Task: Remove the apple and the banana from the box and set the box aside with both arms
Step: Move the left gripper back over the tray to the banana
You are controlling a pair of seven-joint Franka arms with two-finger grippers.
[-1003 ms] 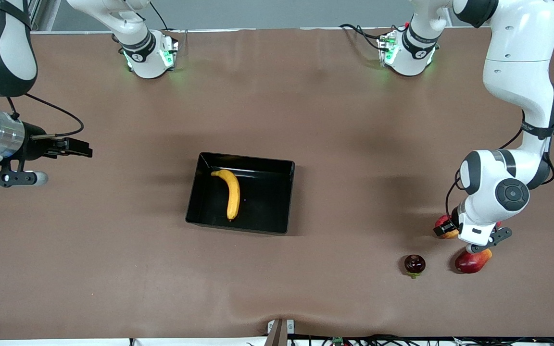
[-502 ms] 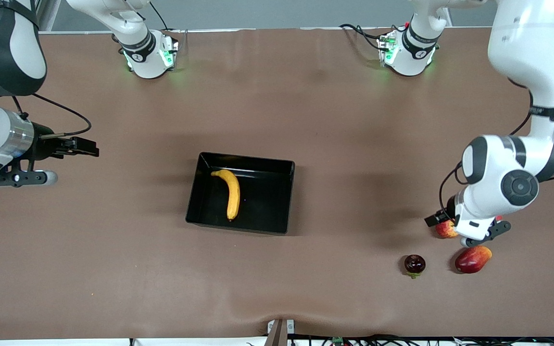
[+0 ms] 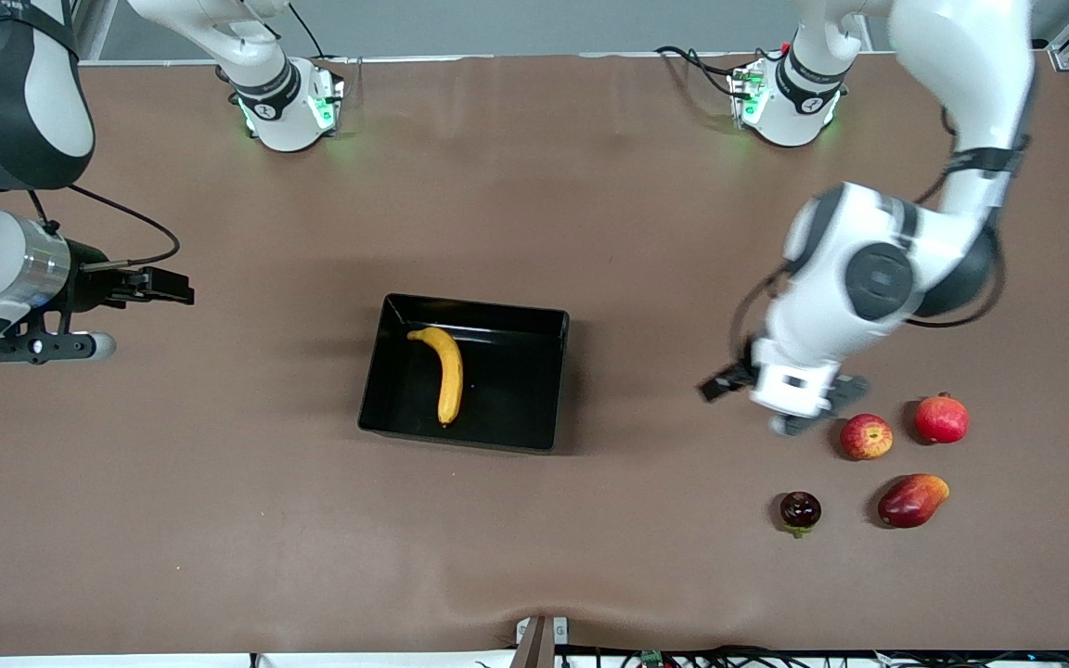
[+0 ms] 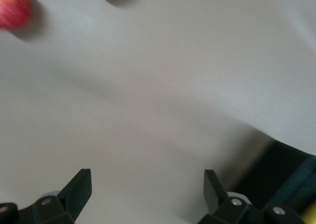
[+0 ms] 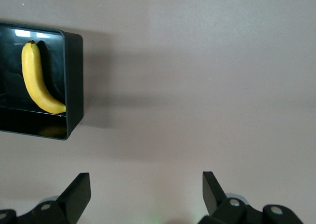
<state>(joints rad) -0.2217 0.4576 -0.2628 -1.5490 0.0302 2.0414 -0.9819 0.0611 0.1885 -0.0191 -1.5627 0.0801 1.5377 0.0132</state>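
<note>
The black box [image 3: 516, 380] sits mid-table with the yellow banana [image 3: 447, 369] lying in it. The red-and-yellow apple [image 3: 866, 436] rests on the table toward the left arm's end, free of any grip. My left gripper [image 3: 718, 384] hangs open and empty over bare table between the box and the apple. In the left wrist view the left gripper [image 4: 148, 189] has only tabletop between its fingers, with the apple [image 4: 12, 11] blurred at the edge. My right gripper [image 3: 173, 286] is open and empty over the right arm's end. The right wrist view shows the box [image 5: 74, 80] and banana [image 5: 37, 78].
A red pomegranate [image 3: 941, 418] lies beside the apple. A red-yellow mango [image 3: 912, 500] and a small dark fruit [image 3: 800, 510] lie nearer the front camera than the apple. The brown mat [image 3: 590, 213] covers the table.
My left gripper has let go of the apple, risen and swung toward the box, uncovering the apple and pomegranate. The right gripper has edged slightly toward the box.
</note>
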